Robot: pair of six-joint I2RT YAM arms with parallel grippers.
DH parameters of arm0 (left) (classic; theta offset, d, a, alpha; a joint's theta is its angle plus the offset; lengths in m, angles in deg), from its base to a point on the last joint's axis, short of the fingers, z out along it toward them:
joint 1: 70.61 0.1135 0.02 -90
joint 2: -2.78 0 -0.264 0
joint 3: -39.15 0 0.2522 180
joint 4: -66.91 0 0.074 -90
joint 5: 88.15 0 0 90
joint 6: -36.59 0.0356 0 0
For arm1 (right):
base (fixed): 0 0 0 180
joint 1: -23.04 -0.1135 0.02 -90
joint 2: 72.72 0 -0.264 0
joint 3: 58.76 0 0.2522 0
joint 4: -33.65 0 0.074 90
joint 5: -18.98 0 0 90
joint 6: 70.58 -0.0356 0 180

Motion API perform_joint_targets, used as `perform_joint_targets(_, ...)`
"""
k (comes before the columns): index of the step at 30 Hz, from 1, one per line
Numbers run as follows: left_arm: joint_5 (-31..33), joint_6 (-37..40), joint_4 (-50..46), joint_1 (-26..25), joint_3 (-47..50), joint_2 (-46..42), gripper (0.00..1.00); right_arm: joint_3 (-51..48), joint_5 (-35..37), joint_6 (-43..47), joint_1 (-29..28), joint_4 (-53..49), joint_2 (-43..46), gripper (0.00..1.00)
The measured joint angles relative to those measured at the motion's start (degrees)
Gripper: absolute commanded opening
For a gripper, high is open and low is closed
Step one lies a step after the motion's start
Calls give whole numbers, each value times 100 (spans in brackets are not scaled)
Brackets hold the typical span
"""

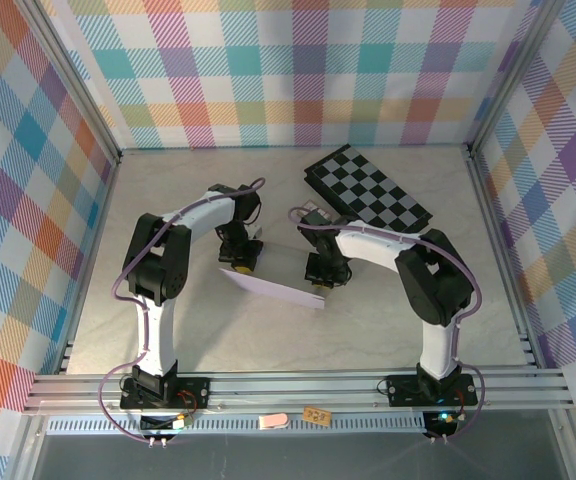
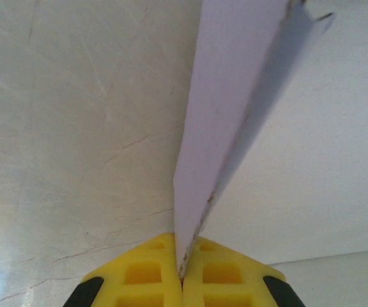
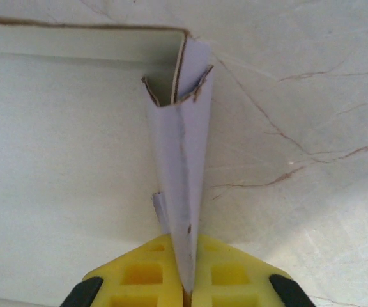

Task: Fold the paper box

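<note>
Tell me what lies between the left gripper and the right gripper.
The paper box spans that stretch: the left gripper pinches one edge, the right gripper the other. The top view shows it.

The paper box (image 1: 273, 282) was a pale lavender die-cut sheet with an off-white reverse, partly folded. It rested on the counter (image 1: 218, 335) off the checkerboard's (image 1: 368, 190) near-left side, close to it but apart. Its left edge flap stood on edge, pinched in the left end effector (image 2: 182, 276). Its right corner flap, folded double, was pinched in the right end effector (image 3: 187, 284).
</note>
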Motion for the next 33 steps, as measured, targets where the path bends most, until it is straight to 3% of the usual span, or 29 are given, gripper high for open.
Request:
perform_joint_targets(6, -9, -28, 22, -11, 0, 0, 0, 188, 149, 46, -22, -197, -133, 21)
perform_joint_targets(10, -9, -28, 35, -11, -2, 0, 0, 385, 175, 111, -37, -380, -306, 24)
perform_joint_targets(25, 35, -179, 28, -44, -2, 0, 0, 1121, 693, 170, -236, -1097, -756, 1)
perform_joint_targets(33, 146, -382, 120, -42, 7, -22, 0, 1998, 1217, 232, -361, -1878, -1167, 0)
